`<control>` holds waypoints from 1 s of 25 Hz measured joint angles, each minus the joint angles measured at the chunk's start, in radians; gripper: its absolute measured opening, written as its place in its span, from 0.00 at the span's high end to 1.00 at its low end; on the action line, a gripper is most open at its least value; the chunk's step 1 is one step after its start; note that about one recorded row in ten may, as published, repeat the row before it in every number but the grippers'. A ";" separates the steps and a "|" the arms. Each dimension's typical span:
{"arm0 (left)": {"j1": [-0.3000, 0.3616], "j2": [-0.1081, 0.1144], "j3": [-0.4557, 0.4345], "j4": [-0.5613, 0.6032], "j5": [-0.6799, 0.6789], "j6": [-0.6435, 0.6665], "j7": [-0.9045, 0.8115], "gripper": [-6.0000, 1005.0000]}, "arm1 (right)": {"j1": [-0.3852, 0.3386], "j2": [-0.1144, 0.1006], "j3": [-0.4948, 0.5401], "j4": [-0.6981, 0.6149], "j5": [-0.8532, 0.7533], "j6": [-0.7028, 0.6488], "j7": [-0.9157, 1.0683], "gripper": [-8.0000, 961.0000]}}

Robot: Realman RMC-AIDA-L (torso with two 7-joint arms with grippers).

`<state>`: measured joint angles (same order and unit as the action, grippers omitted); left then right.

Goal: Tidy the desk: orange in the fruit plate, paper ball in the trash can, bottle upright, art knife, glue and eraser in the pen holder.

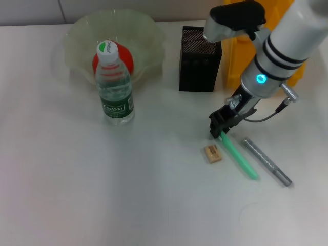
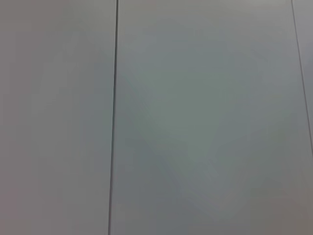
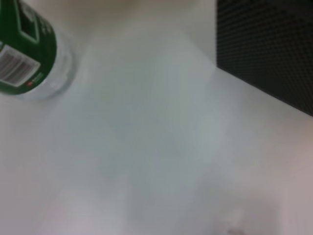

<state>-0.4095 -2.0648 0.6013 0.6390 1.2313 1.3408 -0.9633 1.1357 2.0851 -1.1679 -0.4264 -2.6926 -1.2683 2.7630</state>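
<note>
Green stick (image 1: 239, 156): slim, smooth, pale green rod lying flat on the white table (image 1: 128, 195); its long axis runs diagonally, upper end toward the pen holder, lower end toward the table's near edge.
Right gripper (image 1: 221, 128): black, down at the stick's upper end, touching it; whether its fingers are spread or pinching cannot be told.
Eraser (image 1: 212, 153): small tan block, just beside the stick.
Grey pen-like tool (image 1: 266, 161): speckled metallic bar, roughly parallel to the stick.
Pen holder (image 1: 200, 59): square black mesh cup, upright.
Trash can (image 1: 241, 56): yellow plastic, beside the holder.
Bottle (image 1: 114, 84): clear ribbed plastic, upright.
Fruit plate (image 1: 77, 36): translucent green, scalloped, holding the orange (image 1: 128, 61).
Left gripper: out of sight.
</note>
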 joint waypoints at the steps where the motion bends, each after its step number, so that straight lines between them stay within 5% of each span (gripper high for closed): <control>1: 0.000 0.001 0.000 0.000 -0.005 0.000 0.002 0.29 | -0.013 -0.002 0.006 -0.021 0.001 -0.007 0.000 0.82; 8: 0.000 0.003 0.000 0.005 -0.011 0.000 -0.003 0.29 | -0.164 -0.009 0.121 -0.291 0.033 -0.124 -0.018 0.82; 17: -0.011 0.004 -0.016 0.008 -0.015 -0.008 0.003 0.29 | -0.325 -0.069 0.271 -0.364 0.397 -0.168 -0.225 0.82; 22: -0.013 0.002 -0.034 0.002 -0.022 -0.013 0.005 0.29 | -0.415 -0.060 0.419 -0.266 0.761 -0.121 -0.598 0.82; 25: -0.015 0.002 -0.039 -0.001 -0.030 -0.016 0.017 0.29 | -0.464 -0.032 0.439 -0.201 0.998 -0.071 -0.886 0.82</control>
<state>-0.4249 -2.0632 0.5624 0.6382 1.2012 1.3250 -0.9461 0.6713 2.0530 -0.7291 -0.6275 -1.6944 -1.3388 1.8773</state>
